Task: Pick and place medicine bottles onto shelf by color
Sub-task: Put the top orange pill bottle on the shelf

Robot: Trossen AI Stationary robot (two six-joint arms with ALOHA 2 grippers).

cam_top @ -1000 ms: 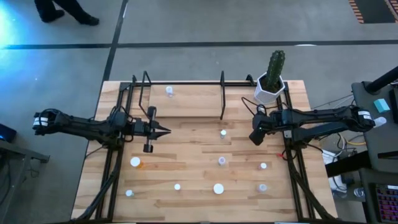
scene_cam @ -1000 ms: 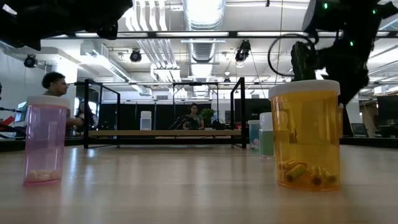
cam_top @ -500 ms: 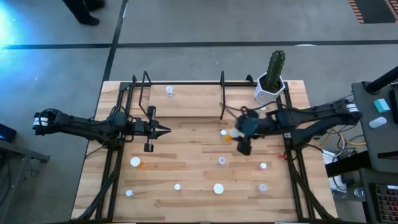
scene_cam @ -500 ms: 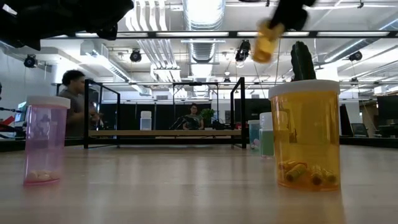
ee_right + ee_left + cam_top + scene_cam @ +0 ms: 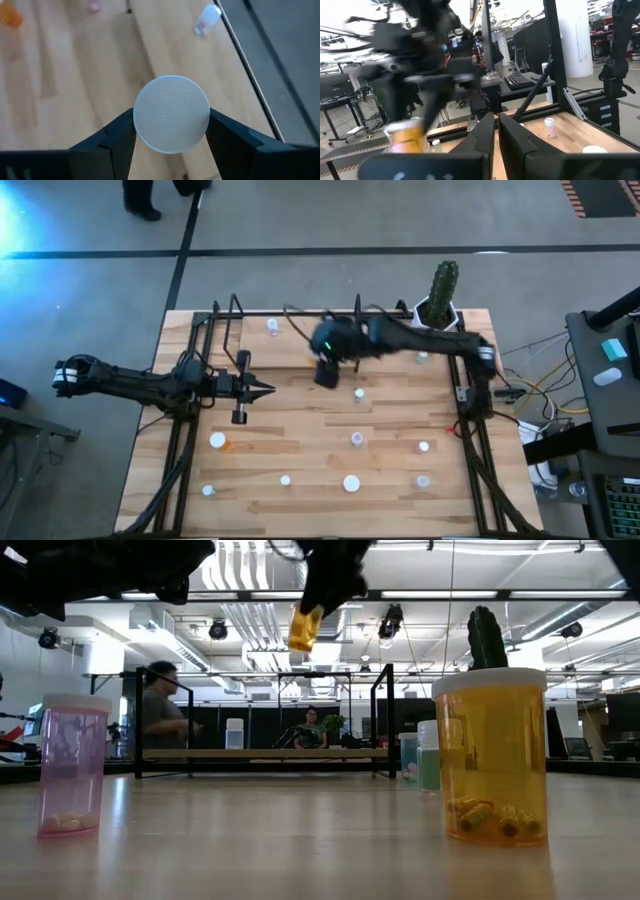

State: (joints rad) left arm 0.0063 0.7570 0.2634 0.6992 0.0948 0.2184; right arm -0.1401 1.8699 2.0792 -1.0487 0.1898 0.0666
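Right gripper [image 5: 171, 131], jaws closed on a small orange, white-capped plastic medicine bottle [image 5: 304, 628] held high near the upper centre above the wire-framed wooden shelf [image 5: 300, 340]; likely light, rigid, slippery, best clasped mid-body.

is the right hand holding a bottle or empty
Holding one: the right hand has its fingers clamped on a white-capped orange bottle, lifted above the table.

No readable text, label or number shows anywhere, as far as these views allow.
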